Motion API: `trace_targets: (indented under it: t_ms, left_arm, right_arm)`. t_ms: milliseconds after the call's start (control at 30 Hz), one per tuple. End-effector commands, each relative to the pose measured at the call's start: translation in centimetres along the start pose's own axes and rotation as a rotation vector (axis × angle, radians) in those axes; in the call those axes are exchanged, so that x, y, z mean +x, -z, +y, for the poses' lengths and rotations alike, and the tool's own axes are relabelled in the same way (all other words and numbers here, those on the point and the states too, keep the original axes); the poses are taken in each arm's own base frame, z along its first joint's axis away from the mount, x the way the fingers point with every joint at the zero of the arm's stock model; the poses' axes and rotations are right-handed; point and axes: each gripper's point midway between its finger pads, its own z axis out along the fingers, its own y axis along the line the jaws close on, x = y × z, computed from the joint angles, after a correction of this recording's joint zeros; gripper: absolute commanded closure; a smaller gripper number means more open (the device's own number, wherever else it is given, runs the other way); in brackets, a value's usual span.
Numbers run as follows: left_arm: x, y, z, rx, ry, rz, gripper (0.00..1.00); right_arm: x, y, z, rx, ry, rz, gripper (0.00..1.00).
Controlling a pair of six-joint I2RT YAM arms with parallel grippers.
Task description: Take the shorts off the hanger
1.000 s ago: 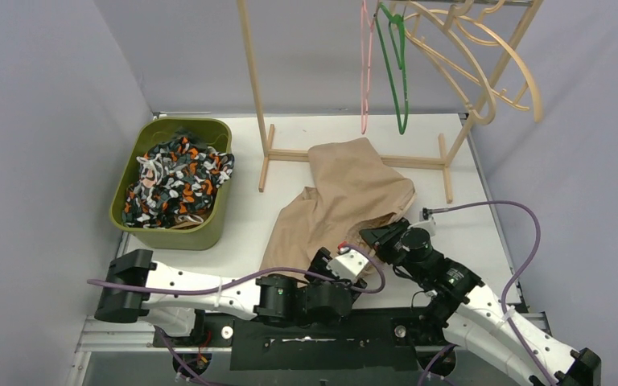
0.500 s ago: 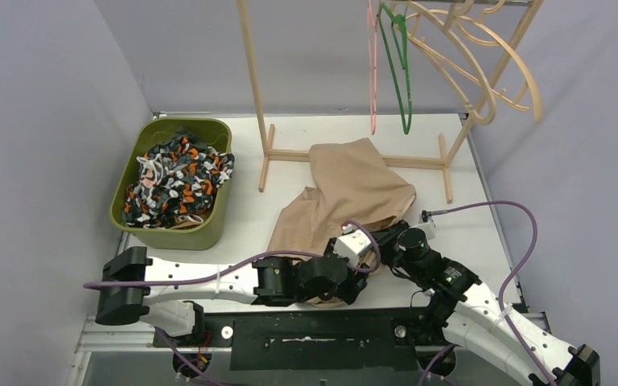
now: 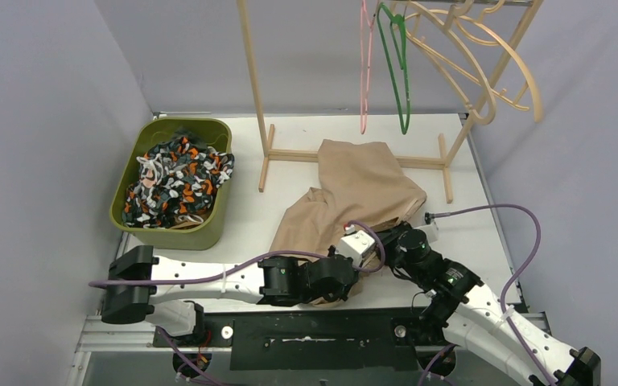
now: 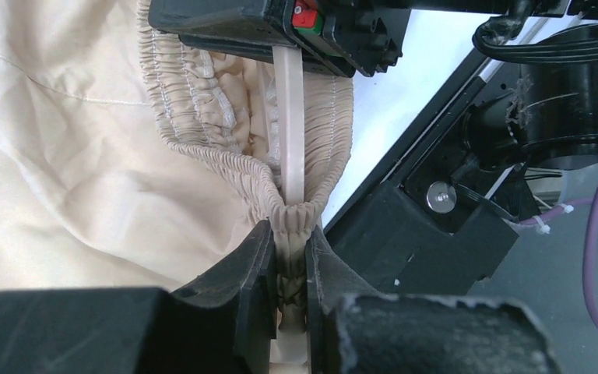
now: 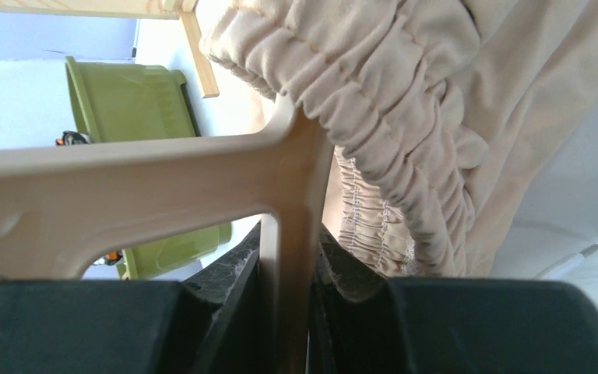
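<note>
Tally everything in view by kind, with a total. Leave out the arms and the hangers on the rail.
beige shorts: 1
hanger, inside their waistband: 1
green bin: 1
camouflage cloth heap in the bin: 1 (number of pairs cannot be told)
wooden rack: 1
Total: 5

Robotics lab cell: plain grey walls [image 3: 48,121] enclose a white table [image 3: 245,217]; cabled robot arms [image 3: 193,277] bolted at the table's near edge.
</note>
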Motion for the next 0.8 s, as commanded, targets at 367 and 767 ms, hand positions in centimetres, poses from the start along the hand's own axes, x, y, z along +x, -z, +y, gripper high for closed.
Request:
trace_targets:
  t_ms: [367, 767]
  left_arm:
    - [1.9, 4.8, 1.9, 0.031, 0.067, 0.046, 0.97]
    - [6.9, 6.3, 2.8, 0.057, 0.114, 0.164, 0.93]
  right_arm:
    - [-3.4, 0.4, -1.5, 0.081, 0.039, -0.173, 1.00]
    - [-5.6, -0.7, -0.3, 0.100, 0.043, -0.224, 1.00]
